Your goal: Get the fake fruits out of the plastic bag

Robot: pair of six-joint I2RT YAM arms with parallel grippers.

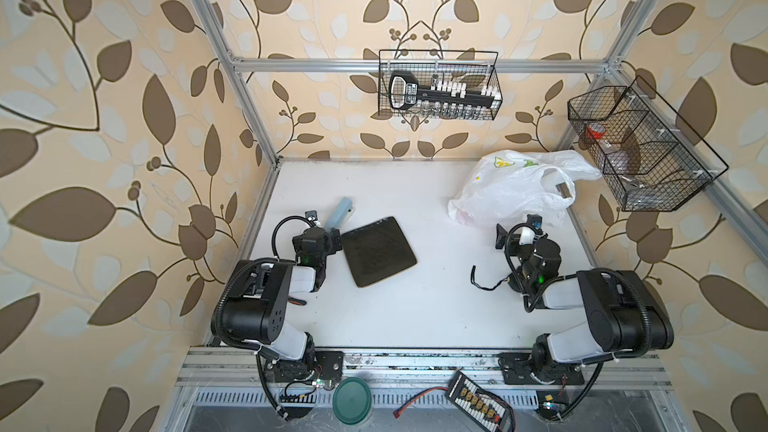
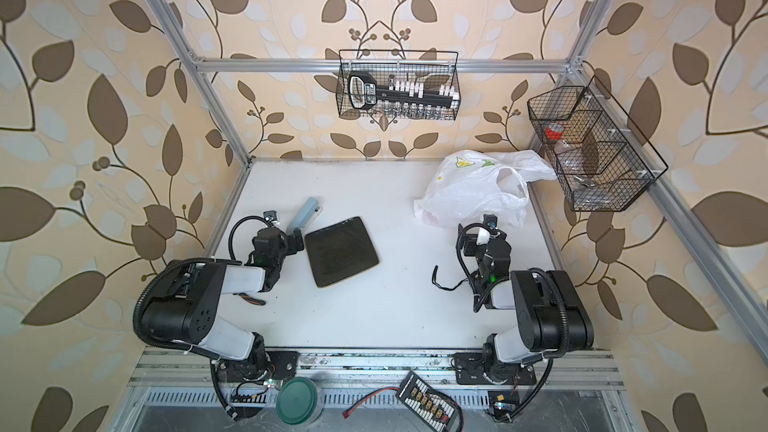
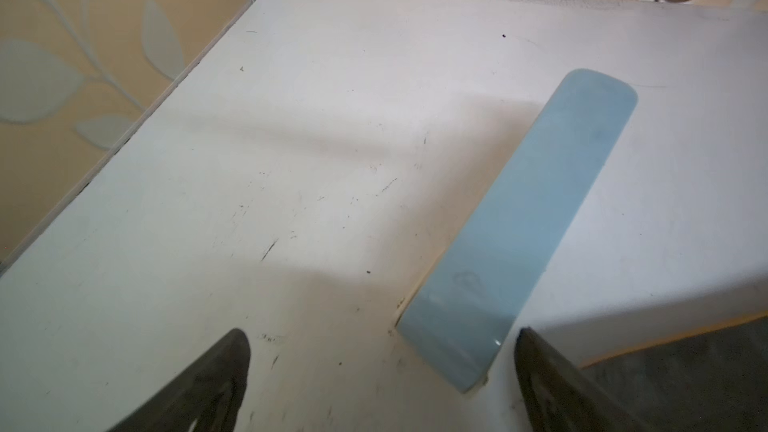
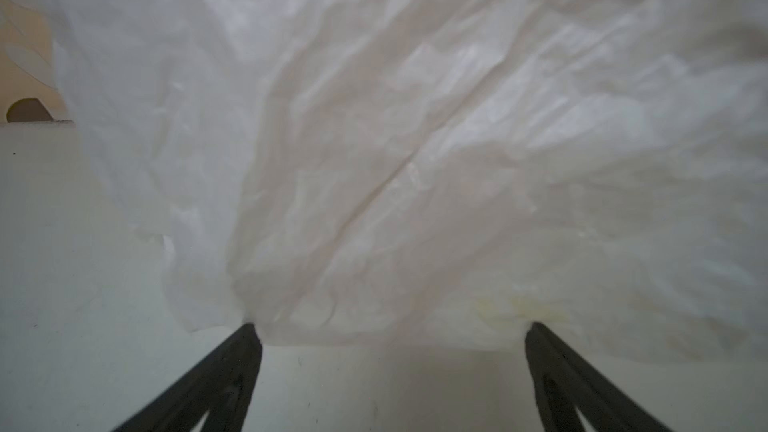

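Note:
The plastic bag (image 1: 511, 189) lies crumpled at the back right of the white table (image 1: 436, 305), with a yellow and green print near its top, and shows in both top views. The fake fruits are hidden inside it; only a faint pink tint shows through its near left corner. My right gripper (image 4: 392, 330) is open, its fingertips (image 4: 249, 334) touching the bag's near edge (image 4: 374, 201) with bare table between them. My left gripper (image 3: 381, 332) is open at the table's left, low over the surface, with the end of a pale blue bar (image 3: 523, 234) between its fingers.
A dark square tray (image 1: 378, 251) lies beside the left arm. A black wrist strap lies by the right arm. Wire baskets hang on the back rail (image 1: 438, 85) and on the right frame (image 1: 640, 147), close above the bag.

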